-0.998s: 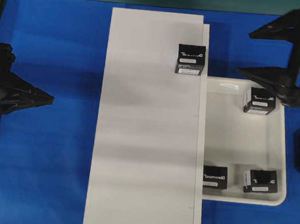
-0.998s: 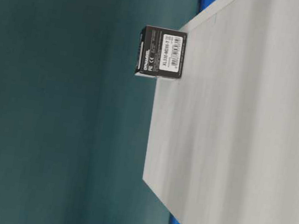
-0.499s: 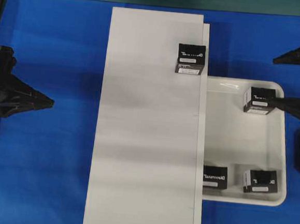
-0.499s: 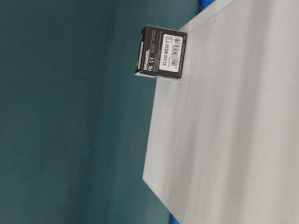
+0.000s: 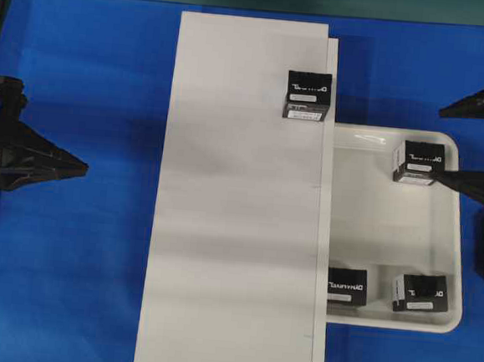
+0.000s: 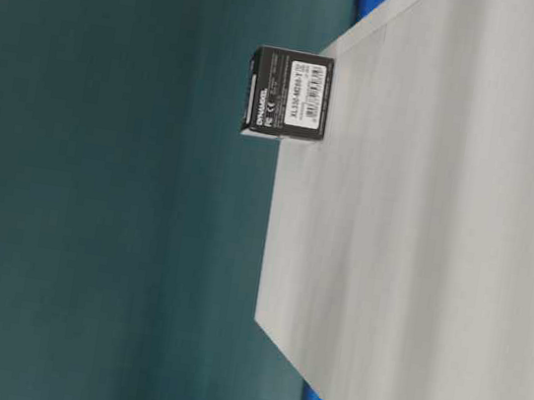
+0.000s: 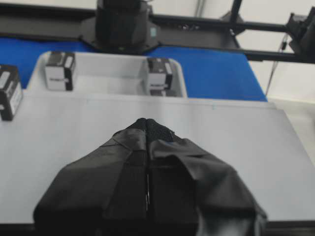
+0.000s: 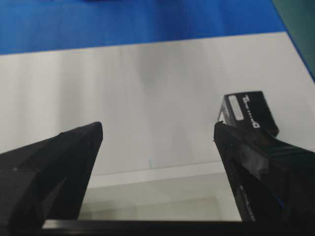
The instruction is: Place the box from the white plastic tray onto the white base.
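Right claw [image 5: 438,138] hovers spread to its widest and empty; the base [image 5: 230,230] stretches ahead of its tips, the tray [image 5: 389,234] lies below and just ahead; one box [image 5: 307,95] stands ahead of the tips at the base's near edge, already delivered by the look of it; a corner box [image 5: 418,162] sits in the tray at the tip of one finger, seemingly the next pick, though whether they touch cannot be told; a third box [image 5: 347,286] and a fourth box [image 5: 422,293] wait well off to the claw's side. To do it well, the claw should probably drop squarely with a finger on either flat side of the corner box, mind the rim close by, lift clear of that rim, then set down on bare base apart from the first box. Left claw [image 5: 80,166] is parked beyond the base, closed on nothing. Blue table [image 5: 66,285] underneath; teal wall [image 6: 93,235] behind.
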{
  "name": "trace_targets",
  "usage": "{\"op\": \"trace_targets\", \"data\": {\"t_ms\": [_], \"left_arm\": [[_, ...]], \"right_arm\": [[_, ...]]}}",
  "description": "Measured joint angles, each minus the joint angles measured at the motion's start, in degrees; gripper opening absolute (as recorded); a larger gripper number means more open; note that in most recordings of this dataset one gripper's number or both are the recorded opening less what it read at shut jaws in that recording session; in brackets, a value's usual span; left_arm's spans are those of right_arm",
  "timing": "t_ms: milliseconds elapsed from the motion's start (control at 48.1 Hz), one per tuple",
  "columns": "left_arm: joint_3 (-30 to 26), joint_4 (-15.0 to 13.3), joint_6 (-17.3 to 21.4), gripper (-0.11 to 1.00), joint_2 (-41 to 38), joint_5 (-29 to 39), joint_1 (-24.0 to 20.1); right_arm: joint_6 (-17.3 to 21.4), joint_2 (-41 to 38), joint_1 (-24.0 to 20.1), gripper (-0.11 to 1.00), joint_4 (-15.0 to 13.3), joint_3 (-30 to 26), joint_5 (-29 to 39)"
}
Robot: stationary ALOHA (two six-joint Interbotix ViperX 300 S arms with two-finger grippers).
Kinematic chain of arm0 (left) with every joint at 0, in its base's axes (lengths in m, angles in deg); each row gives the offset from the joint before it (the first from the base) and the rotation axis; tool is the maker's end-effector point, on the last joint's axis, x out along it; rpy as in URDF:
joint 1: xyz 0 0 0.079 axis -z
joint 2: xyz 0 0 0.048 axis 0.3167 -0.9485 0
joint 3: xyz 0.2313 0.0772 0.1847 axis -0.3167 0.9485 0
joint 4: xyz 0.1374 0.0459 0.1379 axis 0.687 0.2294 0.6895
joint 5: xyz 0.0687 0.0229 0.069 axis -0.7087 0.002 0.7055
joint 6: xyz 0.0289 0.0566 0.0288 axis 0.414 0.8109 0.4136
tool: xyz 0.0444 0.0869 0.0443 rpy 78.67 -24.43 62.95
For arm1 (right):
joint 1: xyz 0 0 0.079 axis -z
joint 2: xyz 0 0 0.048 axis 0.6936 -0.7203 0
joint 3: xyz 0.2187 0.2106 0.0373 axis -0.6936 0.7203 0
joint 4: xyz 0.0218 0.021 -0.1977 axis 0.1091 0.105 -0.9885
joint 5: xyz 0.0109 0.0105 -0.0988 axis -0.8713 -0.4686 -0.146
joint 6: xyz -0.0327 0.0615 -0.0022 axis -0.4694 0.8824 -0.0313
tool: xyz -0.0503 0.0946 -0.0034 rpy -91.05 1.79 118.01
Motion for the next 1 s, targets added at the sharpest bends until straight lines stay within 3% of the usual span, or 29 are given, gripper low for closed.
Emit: {"op": "trace_targets", "data": {"t_ms": [998], "left_arm": [[0.0, 0.0, 0.09, -0.07, 1.23, 0.18, -0.7]], "right_arm": [[0.26, 3.25, -0.97, 0.99, 0.0, 2.37, -0.09]]}}
